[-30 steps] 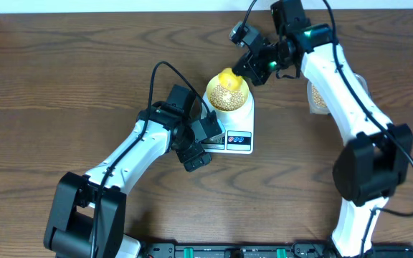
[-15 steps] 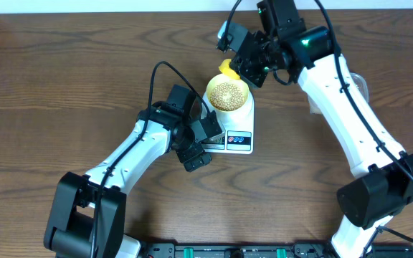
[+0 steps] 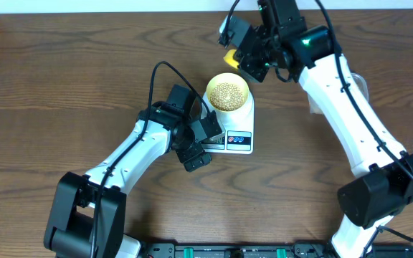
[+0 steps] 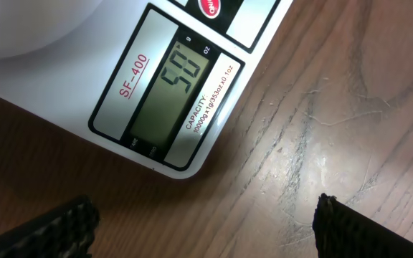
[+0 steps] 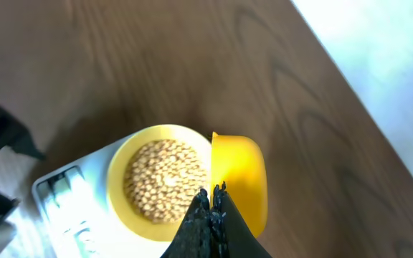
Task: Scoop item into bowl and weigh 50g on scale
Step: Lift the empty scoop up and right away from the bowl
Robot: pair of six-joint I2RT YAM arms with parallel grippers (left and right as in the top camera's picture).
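The right gripper [image 3: 241, 61] had drawn back from above the bowl [image 3: 211, 92] toward the far side of the table [image 3: 63, 86], taking the scoop [image 3: 229, 57] with it. The left arm had not shifted.

Nearest the robot, the left gripper [image 3: 205, 145] hung low over the dark, grained wood just beside the front corner of the scale [image 3: 246, 118]. Its ribbed black fingers [image 4: 56, 229] stood wide apart with nothing between them. From its wrist camera the glossy white plastic of the scale's rounded corner filled the upper left. The grey rectangular display [image 4: 171, 93] lay just ahead of the open jaws and showed 50.

Behind the display, the small round bowl sat on the scale's platform. Its smooth pale yellow rim [image 5: 117, 168] ringed a heaped layer of the item [image 3: 227, 94], small round tan beans packed close together. None of the beans could be seen on the wood around the scale.

Farther on, the right gripper [image 5: 211, 195] was pressed together on the scoop [image 5: 239, 175], a smooth bright yellow cup of plastic. In the right wrist view the cup rose just past the dark fingertips. There it stood beside the bowl's far rim and showed no beans. Bowl and beans lay to one side of the closed jaws, not under them.
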